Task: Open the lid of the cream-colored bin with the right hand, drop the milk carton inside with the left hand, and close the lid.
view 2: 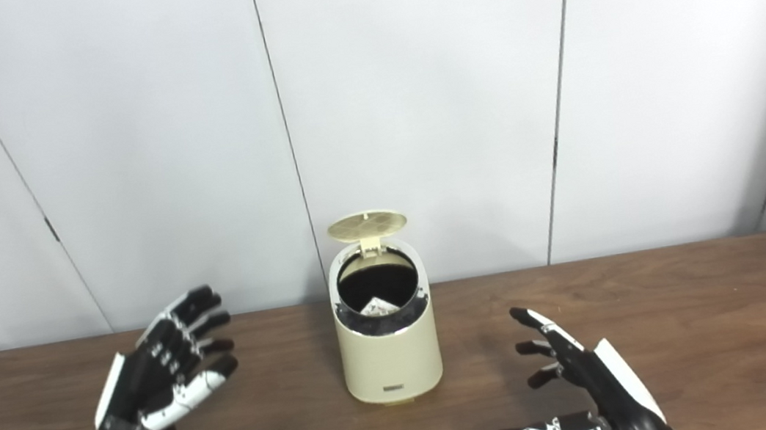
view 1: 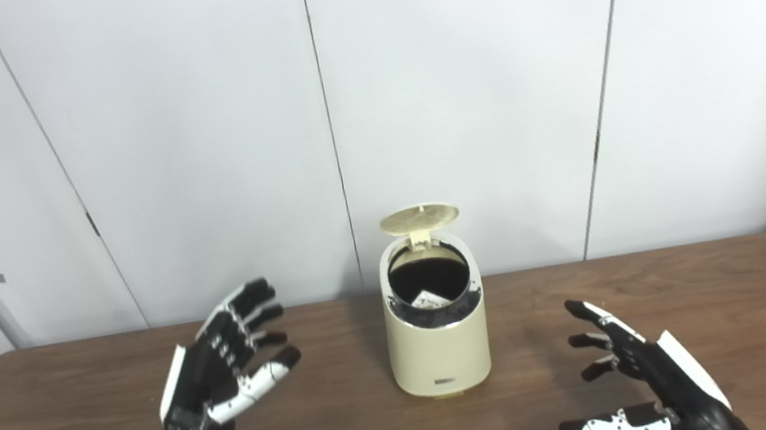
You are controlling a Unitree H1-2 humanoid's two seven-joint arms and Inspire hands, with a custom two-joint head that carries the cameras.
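The cream-colored bin stands mid-table with its round lid tipped up and back on its hinge. Inside the dark opening a white corner of the milk carton shows. My left hand hovers to the left of the bin, open, fingers spread, palm toward the bin, holding nothing. My right hand is low at the front right of the bin, open with fingers apart, also empty. Neither hand touches the bin.
The brown wooden table runs across the whole view, with a white panelled wall close behind the bin. The table's rounded back corners show at far left and far right.
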